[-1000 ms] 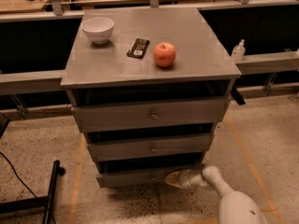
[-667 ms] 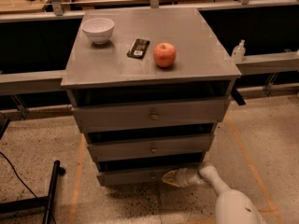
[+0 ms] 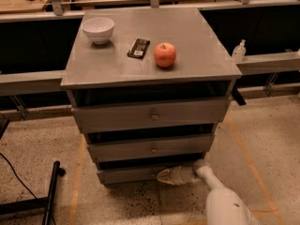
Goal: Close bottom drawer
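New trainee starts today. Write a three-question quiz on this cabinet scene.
1. True or false: the gripper sits low, at the front of the bottom drawer.
2. On top of the grey cabinet, what lies between the white bowl and the apple?
A) a black packet
B) a spoon
C) a cup
3. How many drawers does the cabinet have?

Key: 1 true; 2 A; 3 three.
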Controlling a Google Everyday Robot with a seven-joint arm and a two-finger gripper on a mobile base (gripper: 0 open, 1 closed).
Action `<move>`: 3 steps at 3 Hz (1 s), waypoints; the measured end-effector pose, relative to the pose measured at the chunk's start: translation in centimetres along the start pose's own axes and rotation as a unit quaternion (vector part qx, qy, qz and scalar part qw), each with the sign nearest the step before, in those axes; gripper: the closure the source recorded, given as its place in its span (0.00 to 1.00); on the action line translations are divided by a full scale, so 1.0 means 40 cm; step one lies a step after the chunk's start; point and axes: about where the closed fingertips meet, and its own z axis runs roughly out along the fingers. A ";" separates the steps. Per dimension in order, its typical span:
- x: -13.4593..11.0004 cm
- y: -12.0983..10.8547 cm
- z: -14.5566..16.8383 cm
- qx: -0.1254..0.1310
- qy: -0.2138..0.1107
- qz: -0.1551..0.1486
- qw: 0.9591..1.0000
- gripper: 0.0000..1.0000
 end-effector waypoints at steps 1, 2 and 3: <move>0.000 -0.002 0.002 -0.001 0.000 0.000 1.000 1.00; 0.013 0.039 -0.029 -0.008 -0.001 0.004 1.000 1.00; 0.054 0.137 -0.081 -0.043 0.011 0.012 0.999 1.00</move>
